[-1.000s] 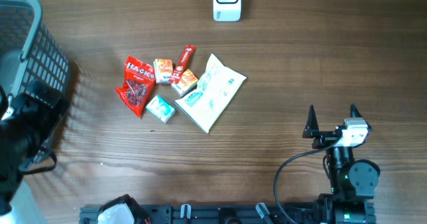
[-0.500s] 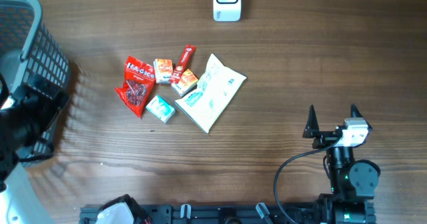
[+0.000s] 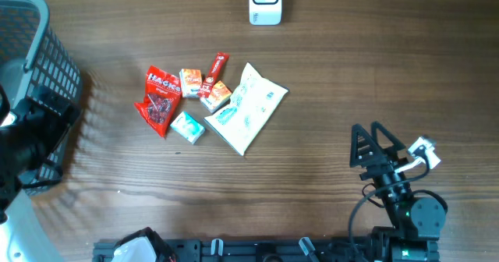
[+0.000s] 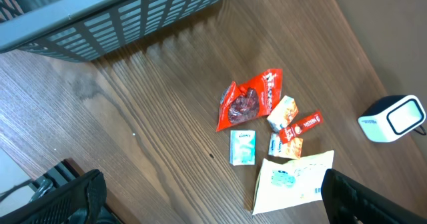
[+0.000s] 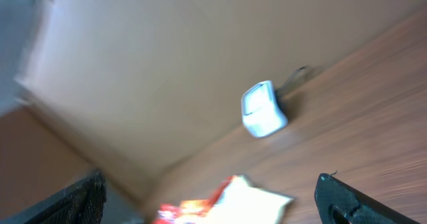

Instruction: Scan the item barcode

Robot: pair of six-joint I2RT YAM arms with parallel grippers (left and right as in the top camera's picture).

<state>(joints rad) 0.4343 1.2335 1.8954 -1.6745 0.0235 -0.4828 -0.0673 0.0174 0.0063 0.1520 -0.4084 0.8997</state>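
Well, the snack heap (image 3: 204, 100) to be scanned sits left of centre in the overhead view, on the worktop (image 3: 351, 75), well apart from the white scanner (image 3: 265, 2) at the top edge. Everything in it looks light. The white pouch (image 3: 248, 107), on the heap's right side, is flat and probably floppy. I'd take it along a long edge, not by a corner. The red bag (image 3: 160, 98) seems crinkly and slippery. The orange boxes (image 3: 191, 82) and the teal box (image 3: 188, 127) look stiffer and easier to pinch across. The right gripper (image 3: 373, 141), at lower right, and the left gripper (image 4: 210, 177), near the grey basket (image 3: 47, 59), both gape wide, holding nothing.
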